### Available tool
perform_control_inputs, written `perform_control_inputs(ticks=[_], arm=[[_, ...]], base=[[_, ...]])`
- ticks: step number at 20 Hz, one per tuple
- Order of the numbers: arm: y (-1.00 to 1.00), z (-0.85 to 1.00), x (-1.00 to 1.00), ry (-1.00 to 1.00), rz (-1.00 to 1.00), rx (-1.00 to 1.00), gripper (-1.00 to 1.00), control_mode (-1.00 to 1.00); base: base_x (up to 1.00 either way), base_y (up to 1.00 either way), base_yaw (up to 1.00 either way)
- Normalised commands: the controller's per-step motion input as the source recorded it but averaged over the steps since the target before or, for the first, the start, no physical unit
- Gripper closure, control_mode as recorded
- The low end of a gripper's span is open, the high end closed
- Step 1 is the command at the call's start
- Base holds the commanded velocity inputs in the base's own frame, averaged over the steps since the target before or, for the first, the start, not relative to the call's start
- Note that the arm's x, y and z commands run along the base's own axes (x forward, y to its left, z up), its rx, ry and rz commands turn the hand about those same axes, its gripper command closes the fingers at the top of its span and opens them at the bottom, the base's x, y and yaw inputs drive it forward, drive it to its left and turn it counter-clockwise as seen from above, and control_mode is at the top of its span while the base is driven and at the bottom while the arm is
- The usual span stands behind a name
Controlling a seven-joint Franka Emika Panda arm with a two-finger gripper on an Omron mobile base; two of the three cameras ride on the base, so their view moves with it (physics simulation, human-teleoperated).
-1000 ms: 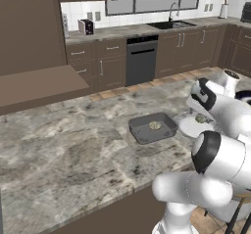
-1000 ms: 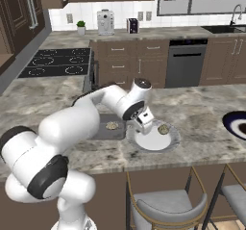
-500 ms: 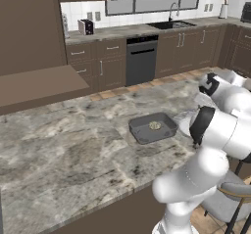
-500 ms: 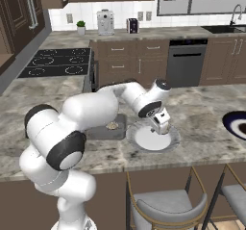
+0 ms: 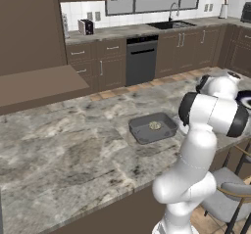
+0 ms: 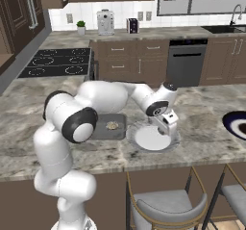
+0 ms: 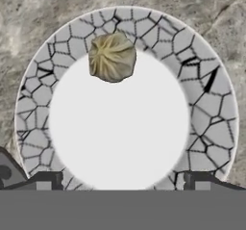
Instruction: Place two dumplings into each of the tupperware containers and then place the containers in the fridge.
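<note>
Marble-grey counter (image 6: 206,113) carries a round pale plate (image 7: 218,128) with crackle-patterned rim; one tan dumpling (image 7: 112,57) lies on it at the inner edge of the rim. Gripper (image 6: 166,130) hangs over the plate, fingers spread wide, pinching nothing. Dark grey tub (image 6: 103,133) sits just beside the plate, one dumpling (image 6: 112,125) inside. Dark-rimmed plate (image 6: 235,124) lies further along the counter, well apart.

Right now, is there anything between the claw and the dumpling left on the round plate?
Nothing visible. The open claw hangs over the pale plate, and the dumpling sits alone near the rim with bare plate between them.
</note>
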Motion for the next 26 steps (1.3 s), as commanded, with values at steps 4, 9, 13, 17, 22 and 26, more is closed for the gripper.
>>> perform_control_inputs(ticks=[4,9,13,17,22,26], arm=[[-0.03,-0.61,0.28,-0.02,0.0,-0.02,-1.0,-1.0],[-0.02,-0.09,0.54,0.0,0.01,0.0,-1.0,-1.0],[-0.22,-0.15,0.46,0.0,0.0,0.0,-1.0,-1.0],[-0.09,-0.38,0.18,0.0,0.0,-0.04,-1.0,-1.0],[-0.01,-0.32,0.21,0.0,0.0,-0.05,-1.0,-1.0],[-0.03,-0.19,0.37,0.0,0.0,0.0,-1.0,-1.0]], base=[[0.0,0.0,0.0],[0.0,0.0,0.0],[0.0,0.0,0.0],[0.0,0.0,0.0],[0.0,0.0,0.0],[0.0,0.0,0.0]])
